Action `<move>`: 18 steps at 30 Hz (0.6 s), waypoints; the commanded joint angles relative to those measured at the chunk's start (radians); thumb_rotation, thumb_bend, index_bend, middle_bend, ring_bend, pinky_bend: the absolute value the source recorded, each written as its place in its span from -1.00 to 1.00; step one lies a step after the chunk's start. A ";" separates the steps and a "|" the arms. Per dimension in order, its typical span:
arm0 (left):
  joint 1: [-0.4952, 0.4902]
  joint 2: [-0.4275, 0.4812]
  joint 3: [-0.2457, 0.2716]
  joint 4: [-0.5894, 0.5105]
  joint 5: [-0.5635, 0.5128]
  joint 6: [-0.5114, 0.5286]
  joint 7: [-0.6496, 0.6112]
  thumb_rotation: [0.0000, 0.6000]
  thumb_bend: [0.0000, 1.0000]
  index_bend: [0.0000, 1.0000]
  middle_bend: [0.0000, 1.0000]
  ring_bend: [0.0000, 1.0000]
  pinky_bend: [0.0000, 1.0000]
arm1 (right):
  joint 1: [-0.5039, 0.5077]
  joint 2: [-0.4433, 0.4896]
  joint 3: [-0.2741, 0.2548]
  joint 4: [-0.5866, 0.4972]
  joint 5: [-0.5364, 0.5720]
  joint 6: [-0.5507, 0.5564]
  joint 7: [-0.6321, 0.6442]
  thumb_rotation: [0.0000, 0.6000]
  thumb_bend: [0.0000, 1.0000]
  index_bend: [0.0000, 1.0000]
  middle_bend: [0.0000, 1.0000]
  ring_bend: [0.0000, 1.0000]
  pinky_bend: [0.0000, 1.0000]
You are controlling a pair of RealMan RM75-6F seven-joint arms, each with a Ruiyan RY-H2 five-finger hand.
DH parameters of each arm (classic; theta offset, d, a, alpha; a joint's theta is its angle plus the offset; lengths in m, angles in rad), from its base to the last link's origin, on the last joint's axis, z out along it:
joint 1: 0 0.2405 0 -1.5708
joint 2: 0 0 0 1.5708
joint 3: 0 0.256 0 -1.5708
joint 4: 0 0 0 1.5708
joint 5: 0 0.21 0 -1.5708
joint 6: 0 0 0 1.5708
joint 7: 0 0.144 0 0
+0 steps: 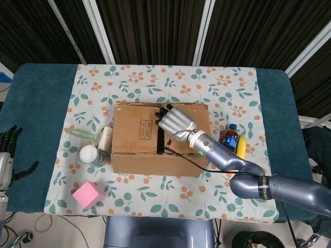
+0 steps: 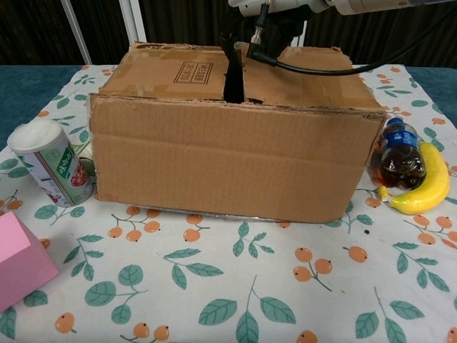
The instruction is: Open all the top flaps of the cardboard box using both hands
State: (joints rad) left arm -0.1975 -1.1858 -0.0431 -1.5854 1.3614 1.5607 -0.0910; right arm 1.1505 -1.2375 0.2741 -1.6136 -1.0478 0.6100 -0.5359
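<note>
The cardboard box (image 1: 158, 138) sits mid-table, flaps down; the right hand (image 1: 176, 122) lies on its top, fingertips hidden, so its grasp is unclear. The left hand (image 1: 8, 147), fingers spread and holding nothing, is half cut off at the left edge

One cardboard box (image 1: 139, 137) sits mid-table. Left of the box: one white can (image 1: 92, 155), one lint roller (image 1: 98, 137), one pink block (image 1: 88, 195). Right of the box: one cola bottle (image 1: 230, 138), one banana (image 1: 241, 146). Two robot hands: right hand (image 1: 176, 121) on the box top, left hand (image 1: 8, 147) far left of the box.
</note>
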 commanded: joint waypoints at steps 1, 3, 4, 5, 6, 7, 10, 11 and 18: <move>0.003 0.001 -0.007 -0.004 0.001 -0.010 -0.005 1.00 -0.61 -1.00 -1.00 -1.00 -0.98 | 0.009 -0.003 -0.018 0.009 0.007 -0.002 -0.002 1.00 1.00 -0.18 -0.53 -0.60 -0.53; 0.005 0.001 -0.011 -0.006 0.003 -0.015 -0.008 1.00 -0.60 -1.00 -1.00 -1.00 -0.98 | 0.013 -0.001 -0.026 0.010 0.010 0.001 0.000 1.00 1.00 -0.18 -0.53 -0.60 -0.53; 0.006 0.001 -0.013 -0.006 0.005 -0.018 -0.010 1.00 -0.59 -1.00 -1.00 -1.00 -0.98 | 0.016 0.000 -0.031 0.010 0.012 0.005 0.002 1.00 1.00 -0.18 -0.53 -0.60 -0.53; 0.007 0.002 -0.015 -0.006 0.006 -0.020 -0.011 1.00 -0.58 -1.00 -1.00 -1.00 -0.98 | 0.017 0.000 -0.034 0.010 0.013 0.008 0.004 1.00 1.00 -0.18 -0.53 -0.60 -0.53; 0.008 0.002 -0.017 -0.007 0.007 -0.022 -0.012 1.00 -0.58 -1.00 -1.00 -1.00 -0.98 | 0.018 0.001 -0.038 0.009 0.015 0.011 0.005 1.00 1.00 -0.18 -0.53 -0.60 -0.53; 0.009 0.003 -0.020 -0.008 0.007 -0.025 -0.013 1.00 -0.58 -1.00 -1.00 -1.00 -0.98 | 0.020 0.002 -0.043 0.008 0.017 0.014 0.006 1.00 1.00 -0.17 -0.53 -0.60 -0.53; 0.013 0.004 -0.026 -0.010 0.006 -0.033 -0.014 1.00 -0.58 -1.00 -1.00 -1.00 -0.98 | 0.025 0.003 -0.062 0.004 0.018 0.018 0.001 1.00 1.00 -0.16 -0.52 -0.60 -0.53; 0.014 0.005 -0.027 -0.011 0.006 -0.036 -0.014 1.00 -0.58 -1.00 -1.00 -1.00 -0.98 | 0.026 0.004 -0.067 0.003 0.018 0.018 -0.001 1.00 1.00 -0.16 -0.52 -0.60 -0.53; 0.020 0.008 -0.037 -0.018 0.011 -0.046 -0.012 1.00 -0.58 -1.00 -1.00 -1.00 -0.98 | 0.040 -0.008 -0.080 -0.010 0.009 0.039 0.002 1.00 1.00 -0.16 -0.52 -0.61 -0.53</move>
State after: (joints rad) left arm -0.1783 -1.1781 -0.0797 -1.6027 1.3715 1.5144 -0.1031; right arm 1.1887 -1.2431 0.1951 -1.6230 -1.0368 0.6469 -0.5345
